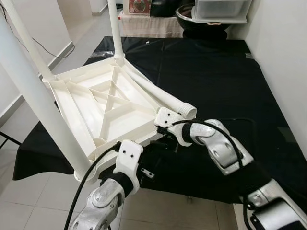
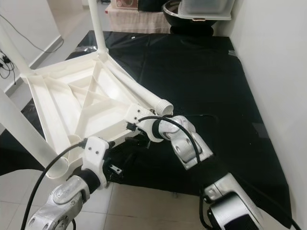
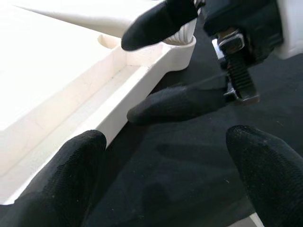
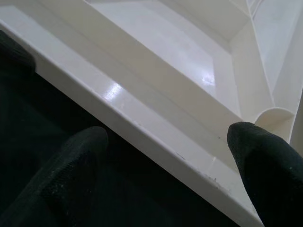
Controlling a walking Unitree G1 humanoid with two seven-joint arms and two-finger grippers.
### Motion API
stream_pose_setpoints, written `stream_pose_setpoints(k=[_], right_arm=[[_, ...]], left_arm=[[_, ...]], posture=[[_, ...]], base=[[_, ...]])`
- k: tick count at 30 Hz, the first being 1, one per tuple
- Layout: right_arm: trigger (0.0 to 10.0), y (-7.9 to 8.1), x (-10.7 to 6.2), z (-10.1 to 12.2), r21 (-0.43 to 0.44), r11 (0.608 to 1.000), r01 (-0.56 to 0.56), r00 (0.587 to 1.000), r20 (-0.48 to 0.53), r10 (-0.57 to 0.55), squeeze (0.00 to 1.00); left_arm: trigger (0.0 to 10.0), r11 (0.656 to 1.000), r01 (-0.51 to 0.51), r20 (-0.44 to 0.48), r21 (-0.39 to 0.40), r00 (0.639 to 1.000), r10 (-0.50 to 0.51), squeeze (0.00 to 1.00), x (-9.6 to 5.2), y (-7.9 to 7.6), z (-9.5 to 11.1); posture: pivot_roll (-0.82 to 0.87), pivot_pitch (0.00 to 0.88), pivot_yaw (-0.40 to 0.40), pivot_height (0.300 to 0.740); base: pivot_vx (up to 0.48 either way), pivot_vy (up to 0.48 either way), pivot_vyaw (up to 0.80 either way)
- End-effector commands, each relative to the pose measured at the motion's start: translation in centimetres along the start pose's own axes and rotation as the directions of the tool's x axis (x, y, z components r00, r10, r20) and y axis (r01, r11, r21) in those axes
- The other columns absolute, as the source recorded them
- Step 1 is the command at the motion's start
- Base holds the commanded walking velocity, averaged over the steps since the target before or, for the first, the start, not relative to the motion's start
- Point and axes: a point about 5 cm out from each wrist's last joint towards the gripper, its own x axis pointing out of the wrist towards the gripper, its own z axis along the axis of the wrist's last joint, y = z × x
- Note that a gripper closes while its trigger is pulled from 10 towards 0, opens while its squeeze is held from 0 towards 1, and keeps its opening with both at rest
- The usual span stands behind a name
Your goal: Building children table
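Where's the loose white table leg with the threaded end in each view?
Left eye view: loose leg lies across the upturned tabletop, threaded end right of centre.
Right eye view: same leg, threaded end near picture centre.
Left wrist view: its threaded end behind the right gripper's fingertips.
Right wrist view: can't identify it.
Shared landmark: the tabletop's near rim.
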Motion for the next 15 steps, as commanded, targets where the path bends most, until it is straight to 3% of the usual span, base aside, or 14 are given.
stream_pose_setpoints(k=[1,7,10,12,15], right_arm=[[10.0,0.3,0.5,-0.1,0.012,0.999,-0.031,0.999,-0.025,0.031,0.00],[10.0,-0.1,0.6,0.0,0.065,0.998,-0.018,1.000,0.017,0.017,0.00],[10.0,-0.6,-0.2,1.1,0.179,0.984,0.017,0.980,0.194,-0.052,0.00],[10.0,-0.6,-1.2,1.8,0.222,0.974,0.051,0.934,0.335,-0.125,0.00],[10.0,-0.4,-2.0,1.9,0.229,0.970,0.085,0.899,0.401,-0.174,0.00]], left_arm=[[10.0,1.000,-0.015,-0.016,0.005,1.000,0.015,0.00,-0.2,0.1,-0.3],[10.0,1.000,-0.018,-0.012,0.017,1.000,0.019,0.00,-0.1,0.2,-0.3],[10.0,0.998,-0.051,0.008,0.043,0.999,0.051,0.00,0.0,0.6,0.1],[10.0,0.995,-0.086,0.017,0.051,0.996,0.085,0.00,0.1,1.0,0.2],[10.0,0.994,-0.097,0.015,0.055,0.995,0.096,0.00,0.1,1.3,0.2]], posture=[[-0.02,0.129,-0.006,0.740],[-0.03,0.130,-0.003,0.740],[-0.03,0.133,0.002,0.740],[-0.03,0.135,0.006,0.740],[-0.03,0.135,0.012,0.740]], base=[[0.000,0.000,0.00],[0.000,0.000,0.00],[0.000,0.000,0.00],[0.000,0.000,0.00],[0.000,0.000,0.00]])
